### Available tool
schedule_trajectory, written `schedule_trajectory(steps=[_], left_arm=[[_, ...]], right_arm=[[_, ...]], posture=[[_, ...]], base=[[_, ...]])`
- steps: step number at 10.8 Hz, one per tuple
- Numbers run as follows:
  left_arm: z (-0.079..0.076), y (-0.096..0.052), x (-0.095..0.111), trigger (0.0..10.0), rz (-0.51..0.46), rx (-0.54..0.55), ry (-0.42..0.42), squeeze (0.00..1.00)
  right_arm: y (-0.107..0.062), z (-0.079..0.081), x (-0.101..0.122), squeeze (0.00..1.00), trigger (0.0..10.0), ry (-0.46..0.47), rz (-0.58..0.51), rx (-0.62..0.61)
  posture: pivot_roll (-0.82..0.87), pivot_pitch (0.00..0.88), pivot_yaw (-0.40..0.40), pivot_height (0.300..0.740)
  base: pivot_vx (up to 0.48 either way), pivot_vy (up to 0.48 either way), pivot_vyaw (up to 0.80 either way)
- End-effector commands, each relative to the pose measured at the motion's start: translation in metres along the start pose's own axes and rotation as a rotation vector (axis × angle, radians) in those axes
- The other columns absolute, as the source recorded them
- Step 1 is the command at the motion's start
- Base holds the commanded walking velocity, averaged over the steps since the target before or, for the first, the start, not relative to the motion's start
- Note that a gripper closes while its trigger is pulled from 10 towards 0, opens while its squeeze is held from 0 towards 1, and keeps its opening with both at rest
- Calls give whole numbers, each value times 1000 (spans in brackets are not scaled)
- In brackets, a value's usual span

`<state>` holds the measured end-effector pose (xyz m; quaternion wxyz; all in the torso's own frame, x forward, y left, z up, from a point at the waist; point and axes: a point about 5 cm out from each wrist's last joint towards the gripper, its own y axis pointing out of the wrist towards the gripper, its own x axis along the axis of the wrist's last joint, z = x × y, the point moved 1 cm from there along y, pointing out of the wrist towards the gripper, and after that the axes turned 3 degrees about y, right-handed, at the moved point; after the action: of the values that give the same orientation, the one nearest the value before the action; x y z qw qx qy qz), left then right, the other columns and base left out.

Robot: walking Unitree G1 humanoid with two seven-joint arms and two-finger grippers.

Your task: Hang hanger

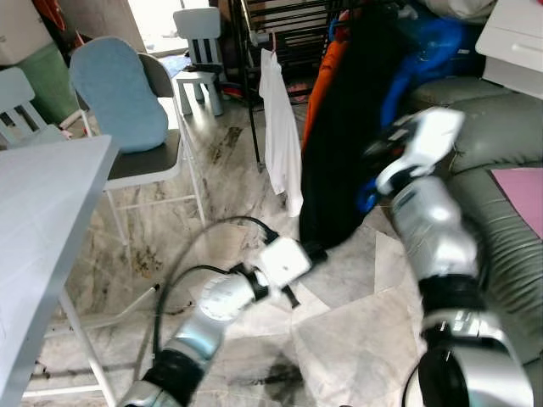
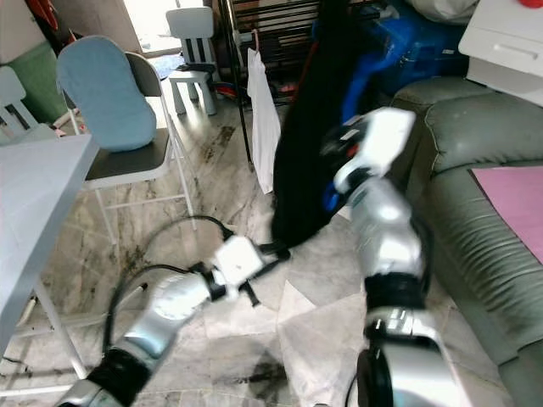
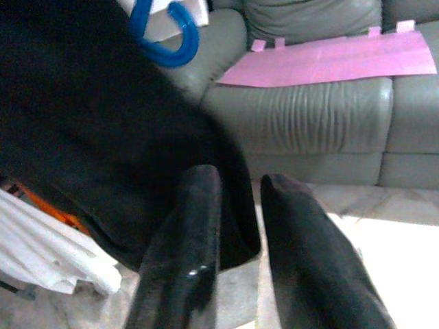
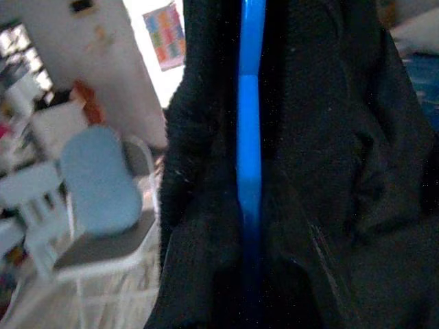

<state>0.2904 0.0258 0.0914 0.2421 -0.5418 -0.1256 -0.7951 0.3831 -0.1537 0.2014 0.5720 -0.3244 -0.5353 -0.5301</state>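
right tool (image 1: 386,153) up against the black garment (image 1: 339,127) — grip can't tell | blue hanger (image 4: 248,137) runs upright, rack (image 1: 280,25) beyond | left tool (image 3: 240,226) slightly spread — low, empty

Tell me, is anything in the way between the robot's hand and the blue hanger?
No. In the right wrist view the black garment wraps around the blue hanger, but the strip between the fingers lies open. The right end effector is up against that garment, with no cloth between it and the hanger.
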Motion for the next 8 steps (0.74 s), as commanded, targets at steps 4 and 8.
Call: schedule_trajectory(steps=[4,8], left_arm=[[17,-5,6,10000,-46,56,-26,1000],[49,-39,16,10000,-90,201,61,1000]], right_arm=[[-8,4,7,0,10000,-140,-44,73],[-46,-13,-22,0,10000,-277,65,219]], posture=[[-223,0,55,740],[-207,0,57,740]], base=[[0,0,0],[0,0,0]])
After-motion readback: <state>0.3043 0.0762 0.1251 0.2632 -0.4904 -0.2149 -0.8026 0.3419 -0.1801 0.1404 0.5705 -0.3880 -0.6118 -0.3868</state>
